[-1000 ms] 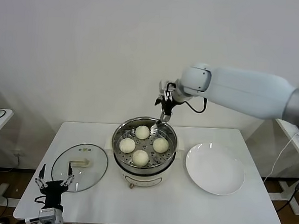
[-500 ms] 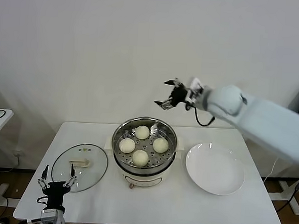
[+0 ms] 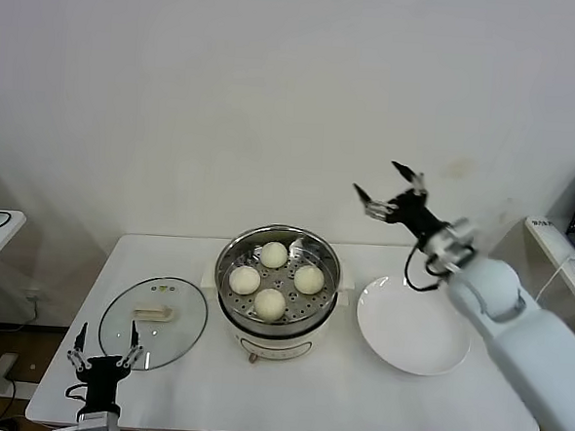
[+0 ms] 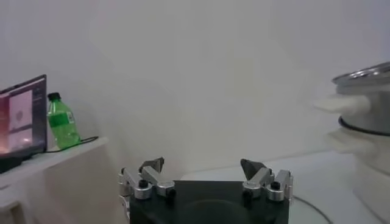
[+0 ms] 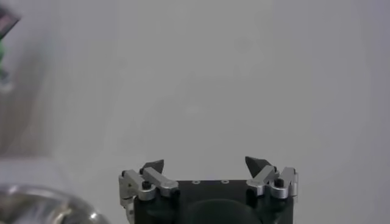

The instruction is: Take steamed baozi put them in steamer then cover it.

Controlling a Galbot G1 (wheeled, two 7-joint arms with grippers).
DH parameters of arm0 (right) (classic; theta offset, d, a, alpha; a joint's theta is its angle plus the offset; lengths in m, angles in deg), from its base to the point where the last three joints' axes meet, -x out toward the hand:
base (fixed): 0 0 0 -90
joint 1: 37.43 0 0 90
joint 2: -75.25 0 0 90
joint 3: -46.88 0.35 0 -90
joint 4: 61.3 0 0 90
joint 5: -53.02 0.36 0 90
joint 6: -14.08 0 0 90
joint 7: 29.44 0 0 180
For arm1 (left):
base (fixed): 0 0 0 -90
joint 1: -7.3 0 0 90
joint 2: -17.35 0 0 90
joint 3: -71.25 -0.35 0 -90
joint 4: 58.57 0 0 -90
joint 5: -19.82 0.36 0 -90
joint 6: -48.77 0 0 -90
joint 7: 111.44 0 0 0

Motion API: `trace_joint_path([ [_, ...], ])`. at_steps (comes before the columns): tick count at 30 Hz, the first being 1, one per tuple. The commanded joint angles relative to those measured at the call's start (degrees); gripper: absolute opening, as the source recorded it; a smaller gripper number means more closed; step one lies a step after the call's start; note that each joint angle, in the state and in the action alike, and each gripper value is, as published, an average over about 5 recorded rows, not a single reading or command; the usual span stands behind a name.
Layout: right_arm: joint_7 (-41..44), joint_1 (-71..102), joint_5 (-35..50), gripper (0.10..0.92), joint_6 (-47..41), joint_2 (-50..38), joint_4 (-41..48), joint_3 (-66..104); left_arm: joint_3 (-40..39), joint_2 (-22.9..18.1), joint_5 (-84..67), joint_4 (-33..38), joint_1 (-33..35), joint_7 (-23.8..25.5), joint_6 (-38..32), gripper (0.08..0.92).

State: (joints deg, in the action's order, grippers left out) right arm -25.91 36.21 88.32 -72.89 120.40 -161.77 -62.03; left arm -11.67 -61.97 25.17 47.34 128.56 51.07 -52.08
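Observation:
Several steamed baozi (image 3: 270, 303) lie on the perforated tray inside the steel steamer (image 3: 228, 256) at the table's middle. The glass cover (image 3: 153, 320) with its cream handle lies flat on the table to the steamer's left. My right gripper (image 3: 391, 190) is open and empty, raised in the air above the white plate, right of the steamer. My left gripper (image 3: 104, 349) is open and empty at the table's front left edge, just in front of the cover. In the left wrist view the left gripper (image 4: 204, 165) faces the wall, with the steamer's side (image 4: 365, 115) at the right edge. In the right wrist view the right gripper (image 5: 205, 163) faces the bare wall.
An empty white plate (image 3: 414, 326) lies right of the steamer. A side table at the far left carries a green bottle (image 4: 61, 121) and a screen (image 4: 22, 115). Another small table stands at the right edge.
My right arm has swung away from above the steamer's far rim, moving right and up to above the plate, gripper open throughout. The left gripper has barely shifted.

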Motion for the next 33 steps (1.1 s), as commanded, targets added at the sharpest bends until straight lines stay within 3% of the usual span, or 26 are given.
trace_joint_path([
  [1,10.76,37.89,-3.31,0.823,14.72,17.42,1.41,40.10,0.59,1.80,6.39,-4.70,-0.21,-1.68,-2.28,0.823],
  [8,18.12,48.06,0.40,0.823,9.42,25.60,-1.10,45.63,1.53,5.12,18.27,-10.19,-1.67,-4.12,-2.73,0.823],
  [14,22.41,50.98,1.72,0.823,12.09,27.17,2.14,48.20,0.74,9.31,33.33,-15.18,-4.38,-4.98,-3.51,0.823],
  [19,23.53,51.87,3.99,0.823,13.05,28.33,-0.02,46.49,-1.58,12.36,43.11,-18.48,-7.20,-3.42,-3.37,0.823],
  [33,23.08,52.97,3.51,0.823,13.46,30.71,-4.79,43.70,-4.28,17.52,47.96,-26.17,-16.20,0.65,-1.99,0.823],
])
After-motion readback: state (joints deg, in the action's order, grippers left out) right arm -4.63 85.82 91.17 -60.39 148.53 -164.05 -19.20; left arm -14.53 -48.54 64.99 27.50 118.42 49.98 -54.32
